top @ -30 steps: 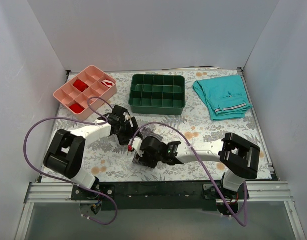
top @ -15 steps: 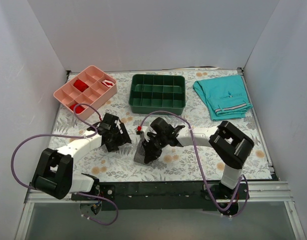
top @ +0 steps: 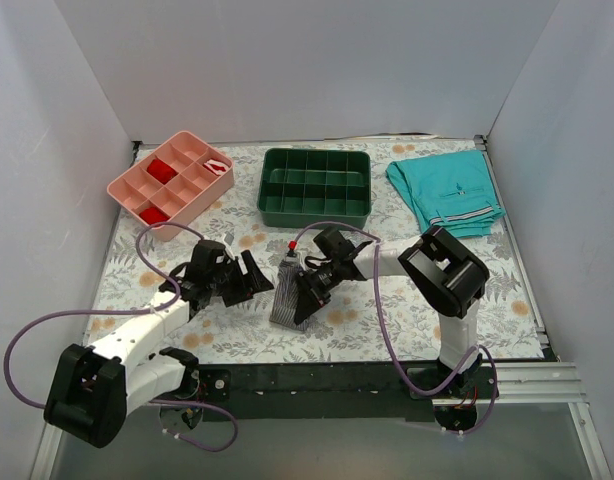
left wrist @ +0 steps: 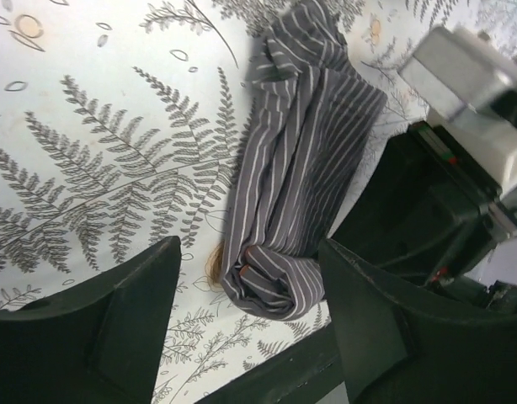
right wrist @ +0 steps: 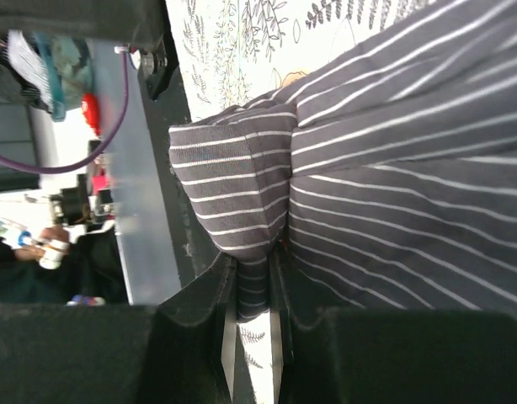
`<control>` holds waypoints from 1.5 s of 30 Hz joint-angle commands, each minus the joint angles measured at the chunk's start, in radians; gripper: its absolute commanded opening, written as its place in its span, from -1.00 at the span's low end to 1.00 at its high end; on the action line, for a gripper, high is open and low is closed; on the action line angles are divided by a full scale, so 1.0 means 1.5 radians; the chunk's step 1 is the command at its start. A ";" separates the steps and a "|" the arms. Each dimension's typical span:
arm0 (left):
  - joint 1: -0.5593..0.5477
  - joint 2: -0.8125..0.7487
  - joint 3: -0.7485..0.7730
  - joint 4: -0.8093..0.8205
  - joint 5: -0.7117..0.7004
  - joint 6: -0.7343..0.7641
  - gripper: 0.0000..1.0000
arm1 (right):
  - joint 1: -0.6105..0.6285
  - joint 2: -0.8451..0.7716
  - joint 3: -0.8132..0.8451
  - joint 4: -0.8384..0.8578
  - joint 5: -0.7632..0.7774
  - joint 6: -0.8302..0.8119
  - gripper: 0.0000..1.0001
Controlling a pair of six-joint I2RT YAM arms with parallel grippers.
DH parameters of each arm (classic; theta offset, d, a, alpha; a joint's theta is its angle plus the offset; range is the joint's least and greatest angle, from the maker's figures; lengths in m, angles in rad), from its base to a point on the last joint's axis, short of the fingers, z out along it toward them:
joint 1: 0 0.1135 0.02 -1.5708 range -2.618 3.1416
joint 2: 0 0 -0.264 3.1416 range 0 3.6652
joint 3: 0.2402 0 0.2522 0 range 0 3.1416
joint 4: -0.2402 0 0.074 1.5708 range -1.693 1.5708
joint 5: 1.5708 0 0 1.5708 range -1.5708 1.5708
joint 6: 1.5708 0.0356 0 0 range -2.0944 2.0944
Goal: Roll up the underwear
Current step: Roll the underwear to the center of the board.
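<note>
The fern-printed surface (top: 407, 320) is walled in white on three sides, and a black rail runs along its near edge. The right arm (top: 442, 270) rises from its base at the near right, bends sharply at the elbow and sends its forearm leftward and low over the middle. The left arm (top: 137, 335) lies low from the near left corner, stretched diagonally toward the centre with its wrist turned to the right.

At the far edge stand a pink divided tray (top: 172, 183) on the left and a dark green divided tray (top: 315, 187) in the middle, with folded teal shorts (top: 445, 195) in the far right corner. Bare surface runs between these and the arms, and also to the right of the right arm.

The underwear (top: 287, 293) is a long, narrow striped bundle in the near middle. It runs from far to near, its near end curled into a roll close to the rail.

The right fingers (right wrist: 183, 337) are clenched on a fold of it at the bundle's right side. The left fingers (left wrist: 115, 320) are spread wide and grasp nothing. They sit just left of the bundle, facing its rolled end.
</note>
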 commanded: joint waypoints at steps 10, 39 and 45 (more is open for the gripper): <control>-0.135 0.007 -0.024 0.051 0.006 0.002 0.16 | -0.029 0.061 0.042 -0.038 -0.022 0.052 -0.88; -0.144 0.137 -0.048 0.040 -0.103 -0.045 -0.07 | -0.038 -0.057 0.021 -0.056 0.076 0.011 -0.12; -0.144 0.157 -0.053 0.034 -0.110 -0.051 -0.11 | -0.039 -0.141 -0.020 -0.062 0.192 -0.013 -0.04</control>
